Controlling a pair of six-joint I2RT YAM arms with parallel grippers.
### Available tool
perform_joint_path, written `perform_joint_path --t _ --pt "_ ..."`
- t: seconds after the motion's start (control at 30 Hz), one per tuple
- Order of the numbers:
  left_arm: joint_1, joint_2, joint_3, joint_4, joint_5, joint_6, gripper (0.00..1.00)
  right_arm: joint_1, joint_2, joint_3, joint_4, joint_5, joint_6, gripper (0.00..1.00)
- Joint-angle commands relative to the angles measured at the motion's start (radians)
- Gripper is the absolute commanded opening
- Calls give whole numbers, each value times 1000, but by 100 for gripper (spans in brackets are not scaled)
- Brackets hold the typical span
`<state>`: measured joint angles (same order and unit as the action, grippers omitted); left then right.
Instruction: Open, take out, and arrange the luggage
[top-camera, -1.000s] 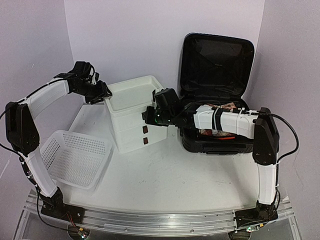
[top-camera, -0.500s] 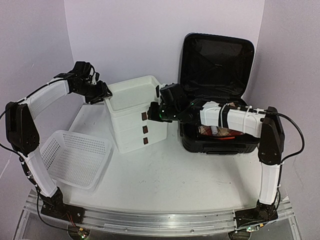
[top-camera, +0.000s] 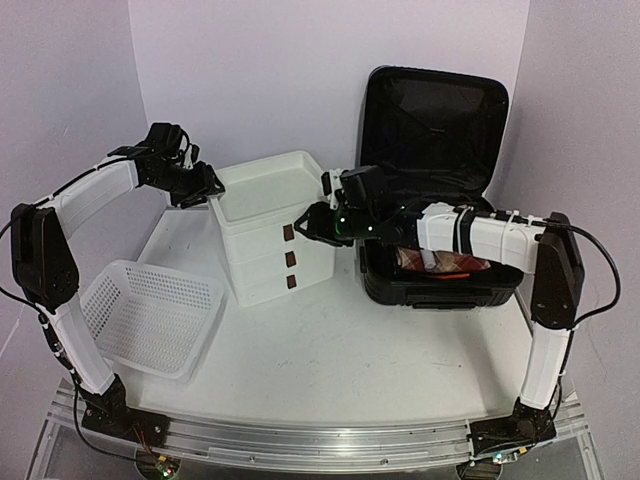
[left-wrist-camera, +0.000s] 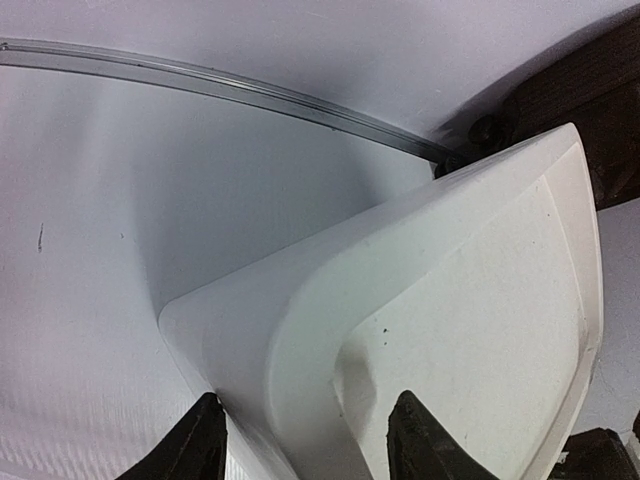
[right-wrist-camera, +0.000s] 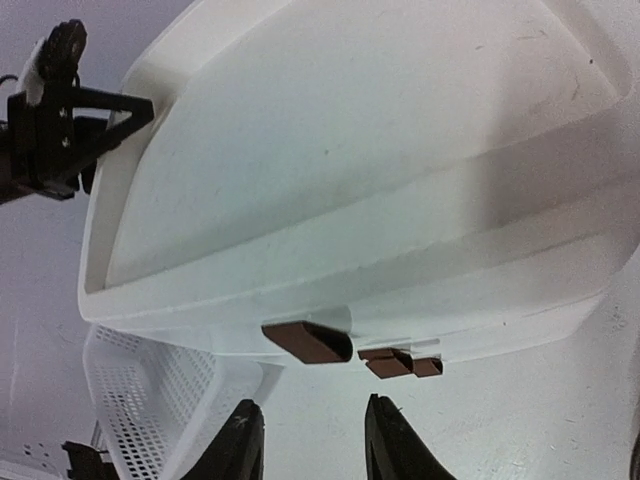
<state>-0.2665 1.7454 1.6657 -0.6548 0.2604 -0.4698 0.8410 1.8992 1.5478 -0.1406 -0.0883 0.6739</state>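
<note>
The luggage (top-camera: 432, 130), a black ribbed suitcase, stands open at the right with its lid upright, and reddish items (top-camera: 440, 262) lie in its lower shell. My right arm reaches left across it. My right gripper (top-camera: 303, 224) (right-wrist-camera: 305, 440) is open and holds nothing, its tips just short of the top brown handle (right-wrist-camera: 308, 342) of the white drawer box (top-camera: 255, 265). My left gripper (top-camera: 212, 188) (left-wrist-camera: 305, 445) straddles the back left corner of the box's top tray, one finger outside the wall (left-wrist-camera: 250, 330) and one inside, shut on it.
A white perforated basket (top-camera: 160, 268) (right-wrist-camera: 150, 410) lies on the table left of the drawer box. Two more brown handles (top-camera: 292, 270) sit below the top one. White walls close in behind and at both sides.
My right arm has drawn a little to the right, off the drawer front, and its jaws have opened. The top handle now shows. The left arm has not moved.
</note>
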Motion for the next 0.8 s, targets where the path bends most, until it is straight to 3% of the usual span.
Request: perform_joint_path --t 0.0,0.2,0.37,0.77 --pt "-37 6 -28 -81 76 53 55 -18 79 103 101 -142 23 42" --pt "-38 9 -26 -80 86 51 55 -10 126 161 67 -88 -33 49" --pt "-39 13 -24 -80 104 46 55 22 162 222 0 -24 -69 49" --pt "-67 21 -26 -76 124 39 54 46 173 276 -85 83 -89 23"
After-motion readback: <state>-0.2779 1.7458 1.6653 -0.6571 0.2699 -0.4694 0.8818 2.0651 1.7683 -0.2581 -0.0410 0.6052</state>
